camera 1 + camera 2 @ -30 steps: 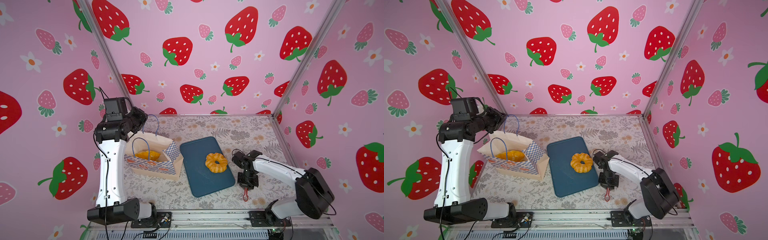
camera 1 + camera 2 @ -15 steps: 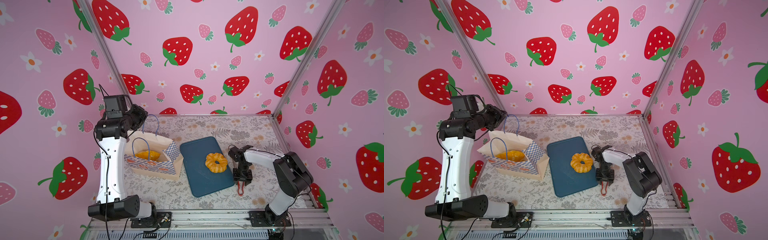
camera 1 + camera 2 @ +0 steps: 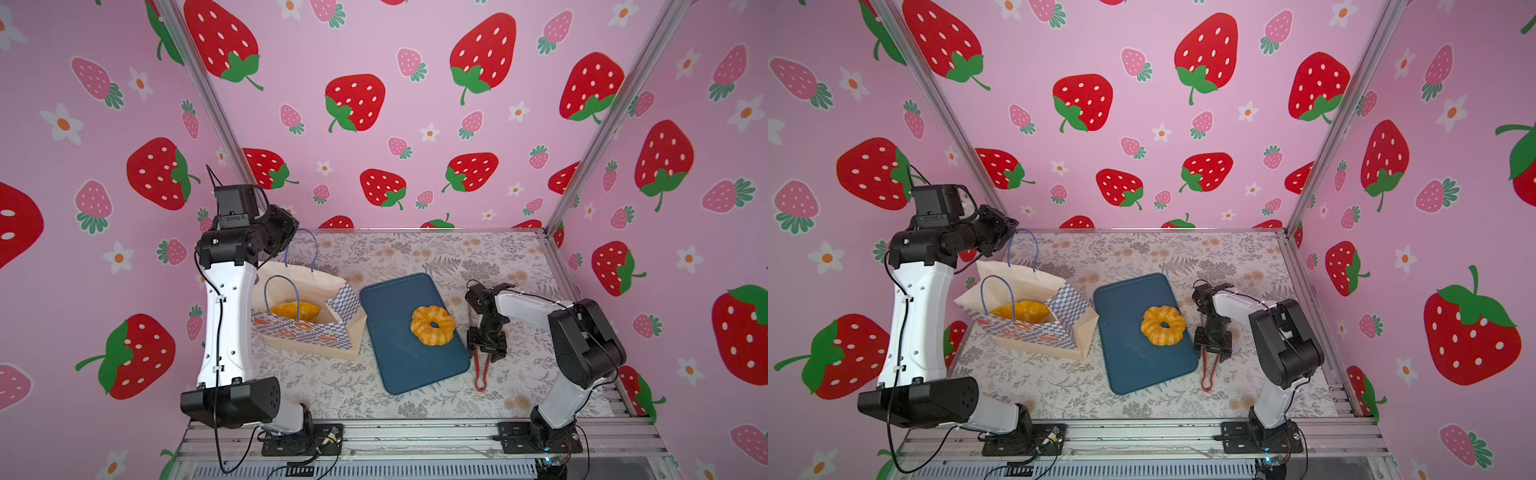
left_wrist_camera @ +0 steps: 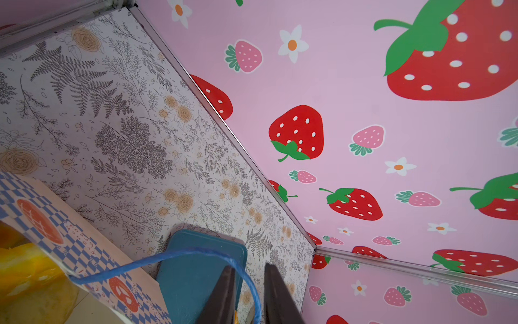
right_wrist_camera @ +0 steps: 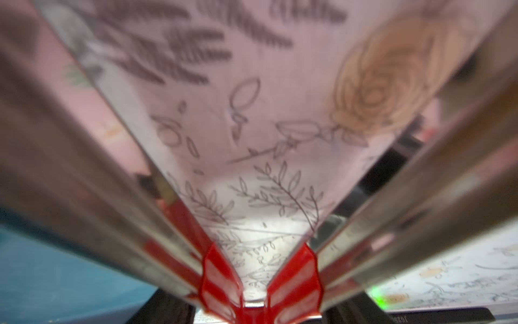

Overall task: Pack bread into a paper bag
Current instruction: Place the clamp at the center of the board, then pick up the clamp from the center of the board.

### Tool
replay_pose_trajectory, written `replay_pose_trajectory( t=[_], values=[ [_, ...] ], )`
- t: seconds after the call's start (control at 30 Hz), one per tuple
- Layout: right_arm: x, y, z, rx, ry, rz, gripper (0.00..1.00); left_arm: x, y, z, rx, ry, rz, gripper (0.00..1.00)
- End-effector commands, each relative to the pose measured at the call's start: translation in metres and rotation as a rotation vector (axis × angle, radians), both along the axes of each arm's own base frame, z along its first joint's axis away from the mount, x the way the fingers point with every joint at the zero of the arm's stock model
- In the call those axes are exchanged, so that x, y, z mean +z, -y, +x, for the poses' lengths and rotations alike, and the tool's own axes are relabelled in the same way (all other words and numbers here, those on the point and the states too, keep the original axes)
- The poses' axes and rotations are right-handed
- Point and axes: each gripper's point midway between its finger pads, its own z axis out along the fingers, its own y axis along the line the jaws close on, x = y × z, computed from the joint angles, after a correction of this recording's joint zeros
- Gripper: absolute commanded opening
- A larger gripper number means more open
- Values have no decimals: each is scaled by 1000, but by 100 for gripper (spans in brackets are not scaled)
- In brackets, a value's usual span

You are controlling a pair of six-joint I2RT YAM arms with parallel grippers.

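Readying pickup of 1 twisted ring (image 3: 432, 326) lying on blue tray (image 3: 399, 365), beside paper bag (image 3: 307, 336) holding 1 pastry (image 3: 296, 311). Holding near-closed, empty left hand beside bag's cord handle (image 4: 173, 254). Gripping sprung-open red tongs (image 3: 481, 374) in half-spread right hand (image 3: 486, 357). Next, likely: swinging tongs over ring, squeezing.

Paper bag (image 3: 303, 334) is reading as matt cream paper with a printed band. The cord handle (image 4: 168, 256) is showing twisted fibre. Tray (image 3: 399, 357) is looking like dark blue plastic, matt, with faint scuffs showing. Twisted ring (image 3: 419, 328) is catching light: glossy, ridged crust. Bread in the bag (image 3: 295, 309) is looking the same. Tongs (image 5: 218, 275): arms are mirroring the table like polished metal, and the red parts are looking like glossy plastic. Table cover (image 3: 353, 395) is showing as a matt printed sheet. Walls (image 3: 291, 62) are looking matt, smooth, printed. Frame rails (image 3: 415, 432) are reading as bare ribbed metal. Left arm shell (image 3: 226, 316) is showing smooth white plastic, with matt black joints.
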Motion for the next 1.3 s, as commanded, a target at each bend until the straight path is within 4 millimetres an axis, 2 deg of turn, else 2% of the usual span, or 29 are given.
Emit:
replay_pose_trajectory(
  t=[0.0, 0.17, 0.3, 0.4, 0.5, 0.6, 0.77, 0.93, 1.0, 1.1, 1.2, 1.27],
  values=[
    [-20, 5, 23, 3, 59, -17, 62, 16, 5, 5, -26, 51, 10, 24],
    [-26, 4, 14, -8, 34, 8, 50, 17, 4, 6, -25, 52, 16, 24],
    [-28, 3, 0, -22, 18, 31, 28, 18, 4, 5, -23, 52, 14, 24],
    [-20, 7, -7, -24, 20, 28, 18, 19, 6, 5, -25, 54, 10, 23],
    [-4, 13, -12, -1, 24, 9, 0, 19, 7, 5, -28, 55, 11, 24],
    [19, 12, -22, 24, 7, 29, 0, 20, 10, 4, -32, 56, 7, 23],
    [59, 0, -48, 68, -56, 114, 0, 22, 12, 1, -31, 61, 7, 23],
    [95, -1, -54, 82, 24, 150, 0, 24, 14, -4, -28, 72, 6, 23],
    [100, 4, -53, 77, 65, 128, 0, 24, 15, -5, -28, 74, 5, 23],
    [91, 11, -54, 72, 48, 82, 0, 24, 19, -5, -33, 77, -4, 23],
    [83, 7, -61, 61, 18, 108, 0, 27, 22, -5, -40, 81, 0, 23],
    [86, 4, -64, 74, 28, 139, 0, 29, 23, -6, -40, 84, 8, 23]
  ],
)
